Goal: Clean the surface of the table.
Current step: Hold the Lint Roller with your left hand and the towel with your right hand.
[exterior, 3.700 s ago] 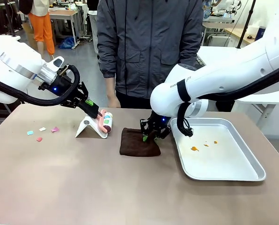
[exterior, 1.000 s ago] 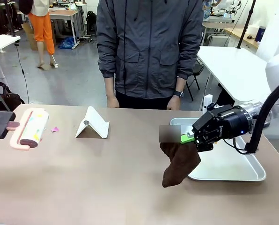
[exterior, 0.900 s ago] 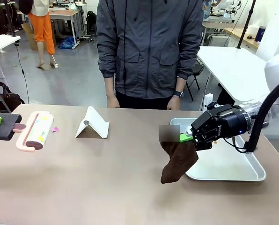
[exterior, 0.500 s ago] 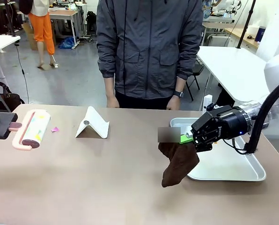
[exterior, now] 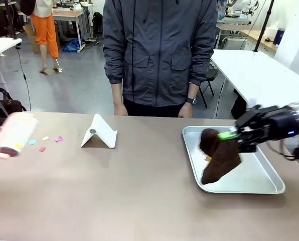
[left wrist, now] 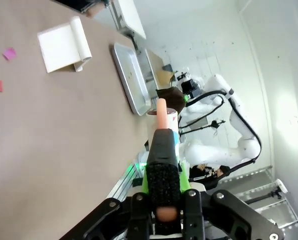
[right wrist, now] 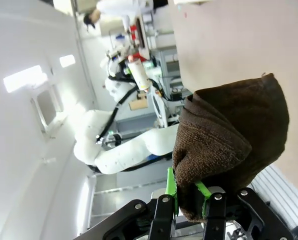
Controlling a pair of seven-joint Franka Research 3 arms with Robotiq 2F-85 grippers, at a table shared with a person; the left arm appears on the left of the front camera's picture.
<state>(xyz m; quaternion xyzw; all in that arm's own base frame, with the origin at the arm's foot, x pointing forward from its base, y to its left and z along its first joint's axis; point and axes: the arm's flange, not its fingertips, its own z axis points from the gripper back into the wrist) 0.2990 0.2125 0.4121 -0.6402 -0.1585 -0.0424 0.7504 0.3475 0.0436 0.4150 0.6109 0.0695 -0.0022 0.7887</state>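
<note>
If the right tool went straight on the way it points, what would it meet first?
Past the cloth it grips, the right tool points over the table; the way looks free up to the left arm's lint roller, though depth is unclear.

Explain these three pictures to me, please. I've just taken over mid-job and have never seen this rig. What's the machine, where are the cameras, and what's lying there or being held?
The machine is two white robot arms at a brown table, with a person standing across it. The front view comes from a fixed camera between the arms. The other two come from a camera on each wrist, looking along that arm's jaws, so they look tilted. On the table lie some coloured paper scraps, a folded white stand and a silver tray. The left jaws are shut on a lint roller, blurred at the front view's left edge. The right jaws are shut on a brown cloth that hangs over the tray.
</note>
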